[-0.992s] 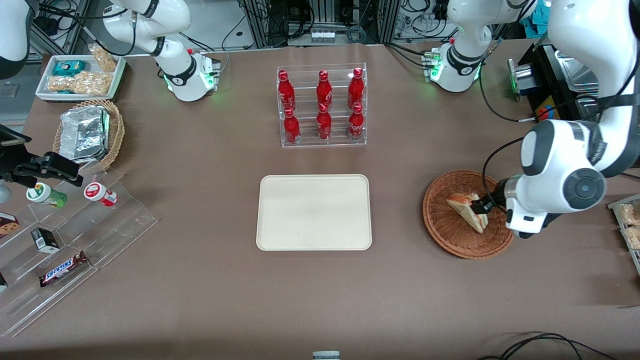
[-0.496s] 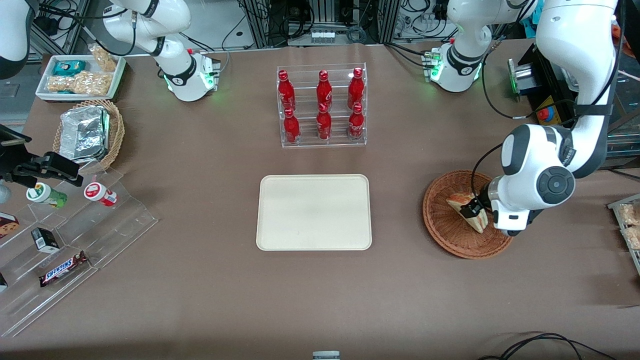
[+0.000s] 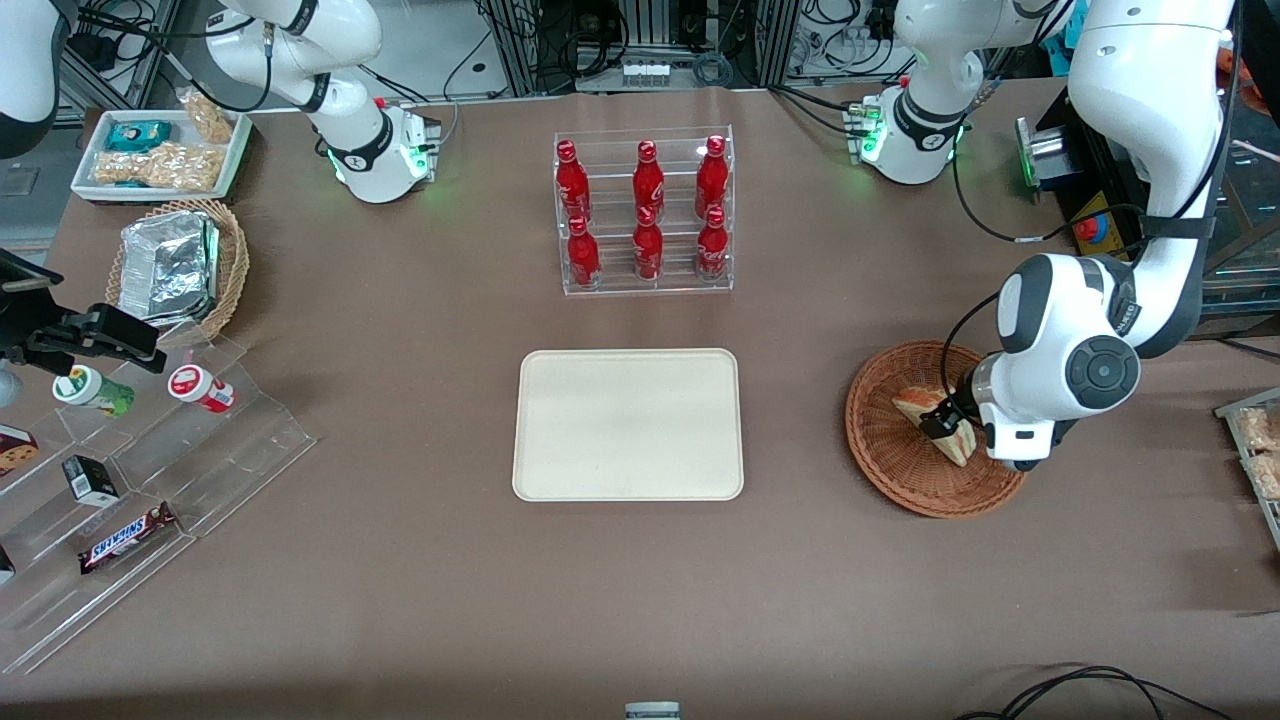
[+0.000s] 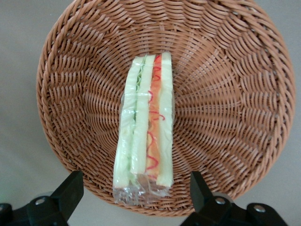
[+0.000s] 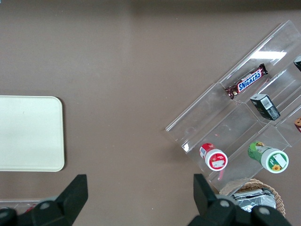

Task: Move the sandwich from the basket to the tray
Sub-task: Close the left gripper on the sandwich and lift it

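Note:
The sandwich (image 3: 912, 403), a wrapped wedge of white bread with orange-red and green layers, lies in the round reddish-brown wicker basket (image 3: 890, 465) toward the working arm's end of the table. In the left wrist view the sandwich (image 4: 146, 117) runs across the basket (image 4: 225, 94) floor, its clear wrapper end reaching the rim. My gripper (image 3: 945, 422) hangs low over that end, open. Its black fingers (image 4: 70, 188) stand wide on either side of the wrapper with gaps, touching nothing, so the gripper (image 4: 136, 184) straddles it. The cream tray (image 3: 628, 424) lies bare mid-table beside the basket, and the tray (image 5: 28, 134) also shows in the right wrist view.
A clear rack of red bottles (image 3: 645, 215) stands farther from the front camera than the tray. Toward the parked arm's end are a tan basket with foil (image 3: 180, 265), a white snack tray (image 3: 160, 155) and a clear stepped shelf (image 3: 150, 470) with snacks.
My wrist has come down over the basket, and the gripper has moved only a little sideways. The sandwich has not moved.

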You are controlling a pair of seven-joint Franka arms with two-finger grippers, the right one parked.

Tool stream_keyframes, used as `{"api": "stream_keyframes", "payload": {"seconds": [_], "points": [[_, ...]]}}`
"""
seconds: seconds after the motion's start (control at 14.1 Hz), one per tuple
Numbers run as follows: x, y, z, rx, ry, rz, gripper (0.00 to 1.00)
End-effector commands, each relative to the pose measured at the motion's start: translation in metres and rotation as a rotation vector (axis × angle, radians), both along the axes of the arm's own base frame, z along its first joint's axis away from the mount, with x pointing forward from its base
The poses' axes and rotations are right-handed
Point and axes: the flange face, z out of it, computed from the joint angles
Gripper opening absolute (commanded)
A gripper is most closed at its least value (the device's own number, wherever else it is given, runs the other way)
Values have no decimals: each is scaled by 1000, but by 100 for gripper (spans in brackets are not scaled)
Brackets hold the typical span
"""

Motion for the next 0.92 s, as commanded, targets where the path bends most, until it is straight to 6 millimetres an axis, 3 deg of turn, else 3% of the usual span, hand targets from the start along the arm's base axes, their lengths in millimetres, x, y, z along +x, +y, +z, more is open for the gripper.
{"api": "stream_keyframes", "payload": {"seconds": [0.0,0.5,0.64,0.78,0.85], "points": [[-1,11,-8,-3,-10,41,100],[-14,4,-45,0,-46,107,100],[-14,3,-50,10,-43,153,71],[-14,4,-48,14,-38,163,26],[-12,4,-44,16,-45,175,14]]}}
